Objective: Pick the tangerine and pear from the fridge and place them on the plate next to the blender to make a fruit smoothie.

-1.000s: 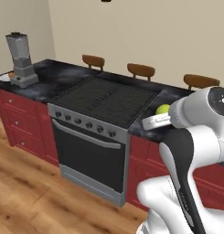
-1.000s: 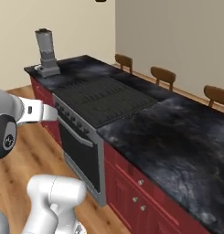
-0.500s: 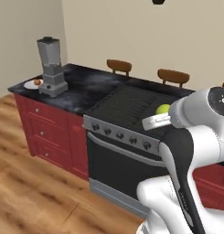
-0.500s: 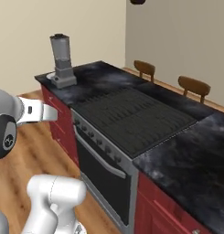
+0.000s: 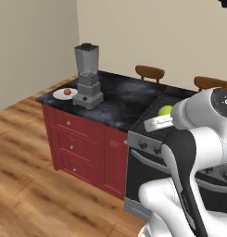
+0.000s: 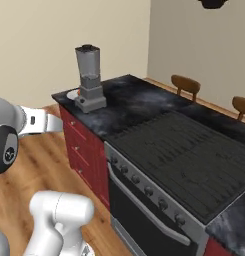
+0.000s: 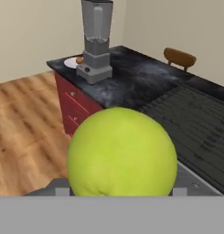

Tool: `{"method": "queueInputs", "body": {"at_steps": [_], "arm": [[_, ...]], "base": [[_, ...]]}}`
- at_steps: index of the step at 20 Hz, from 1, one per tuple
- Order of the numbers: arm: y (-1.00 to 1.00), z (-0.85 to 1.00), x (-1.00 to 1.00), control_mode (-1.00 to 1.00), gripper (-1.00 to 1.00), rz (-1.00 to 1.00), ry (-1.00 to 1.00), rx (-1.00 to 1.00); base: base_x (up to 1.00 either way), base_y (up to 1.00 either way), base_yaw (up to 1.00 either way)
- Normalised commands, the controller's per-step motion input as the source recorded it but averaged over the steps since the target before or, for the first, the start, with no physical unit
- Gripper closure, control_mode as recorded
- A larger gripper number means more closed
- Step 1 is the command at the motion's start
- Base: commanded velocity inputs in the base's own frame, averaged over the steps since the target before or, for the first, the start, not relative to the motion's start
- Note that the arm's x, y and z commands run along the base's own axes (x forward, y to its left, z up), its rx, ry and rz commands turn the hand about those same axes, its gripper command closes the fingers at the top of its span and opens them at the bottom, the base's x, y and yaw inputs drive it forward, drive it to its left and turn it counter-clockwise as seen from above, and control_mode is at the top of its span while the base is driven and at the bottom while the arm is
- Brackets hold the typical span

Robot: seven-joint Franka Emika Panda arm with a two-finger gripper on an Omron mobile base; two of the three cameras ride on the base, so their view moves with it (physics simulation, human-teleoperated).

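Note:
My gripper (image 5: pixel 163 116) is shut on the pear (image 5: pixel 165 110), a yellow-green ball held in front of the arm, above the stove's near edge. Close up in the hand view, the pear (image 7: pixel 122 153) hides the fingertips. The grey blender (image 5: pixel 88 76) stands at the left end of the black counter (image 5: pixel 119 97), and it also shows as the blender (image 6: pixel 90 77) and the blender (image 7: pixel 97 41). Just left of it lies the white plate (image 5: pixel 61 95) with the orange tangerine (image 5: pixel 67 91) on it, seen again as the plate (image 7: pixel 71 63) with the tangerine (image 7: pixel 79 60). The fridge is out of view.
A dark stove (image 6: pixel 179 160) with an oven door sits right of the red cabinets (image 5: pixel 82 143). Wooden chair backs (image 5: pixel 149 71) rise behind the counter. Open wood floor (image 5: pixel 27 176) stretches to the left, with beige walls behind.
The base has driven, so the whole scene has shifted: the blender and plate are now nearer and further right in the views. The pear stays in my gripper.

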Motion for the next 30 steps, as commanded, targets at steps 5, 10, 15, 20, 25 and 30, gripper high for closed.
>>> {"method": "queueInputs", "body": {"at_steps": [5,10,15,20,25,30], "arm": [[0.0,0.0,0.0,1.0,1.0,0.0,0.0,0.0],[0.0,0.0,0.0,1.0,1.0,0.0,0.0,0.0],[0.0,0.0,0.0,1.0,1.0,0.0,0.0,0.0],[0.0,0.0,0.0,1.0,1.0,0.0,0.0,0.0],[0.0,0.0,0.0,1.0,1.0,0.0,0.0,0.0],[0.0,0.0,0.0,1.0,1.0,0.0,0.0,0.0]], "base": [[0.46,1.0,0.0],[0.43,1.0,0.0],[0.55,1.0,-0.02],[0.63,1.0,-0.22],[0.42,1.0,-0.38],[0.23,0.88,-0.47]]}}
